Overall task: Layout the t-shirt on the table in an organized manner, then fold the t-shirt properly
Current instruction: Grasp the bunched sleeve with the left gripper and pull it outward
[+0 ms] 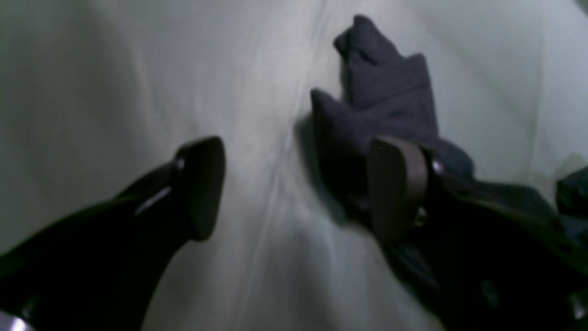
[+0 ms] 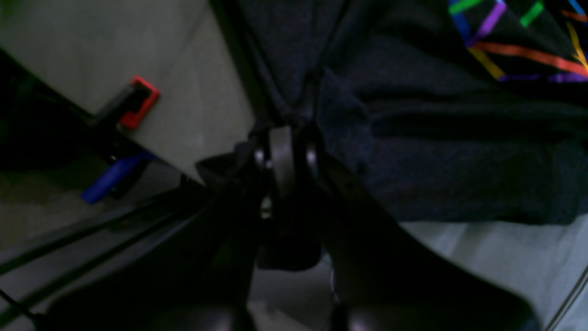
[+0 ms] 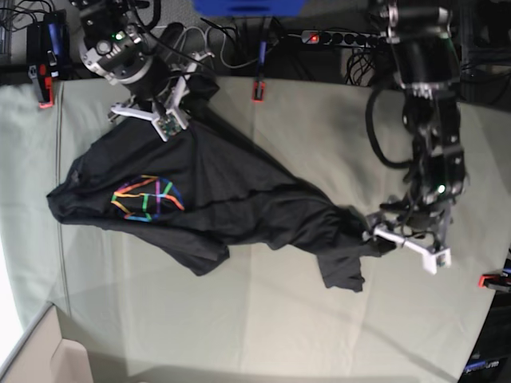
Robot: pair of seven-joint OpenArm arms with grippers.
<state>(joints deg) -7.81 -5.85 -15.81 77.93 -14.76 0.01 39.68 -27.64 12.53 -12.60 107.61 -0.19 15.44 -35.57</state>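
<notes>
The black t-shirt (image 3: pixel 223 191) lies crumpled across the table (image 3: pixel 319 128), its rainbow graphic (image 3: pixel 146 198) facing up at the left. My right gripper (image 2: pixel 282 138) is shut on a bunched edge of the t-shirt (image 2: pixel 436 151) near the table's far edge, at the back left in the base view (image 3: pixel 192 88). The graphic (image 2: pixel 519 41) shows in the upper right corner of that wrist view. My left gripper (image 1: pixel 298 188) hangs open just above the cloth. A pointed fold of the t-shirt (image 1: pixel 381 101) lies against and behind its right finger (image 1: pixel 397 184); nothing is between the fingers. In the base view this gripper (image 3: pixel 382 231) is at the shirt's right end.
Red clamps (image 3: pixel 258 89) (image 3: pixel 45 96) (image 3: pixel 491 279) sit on the table's edges. One red clamp (image 2: pixel 138 103) with a blue handle (image 2: pixel 115 177) is close to my right gripper. Cables and a power strip (image 3: pixel 335 36) run behind the far edge.
</notes>
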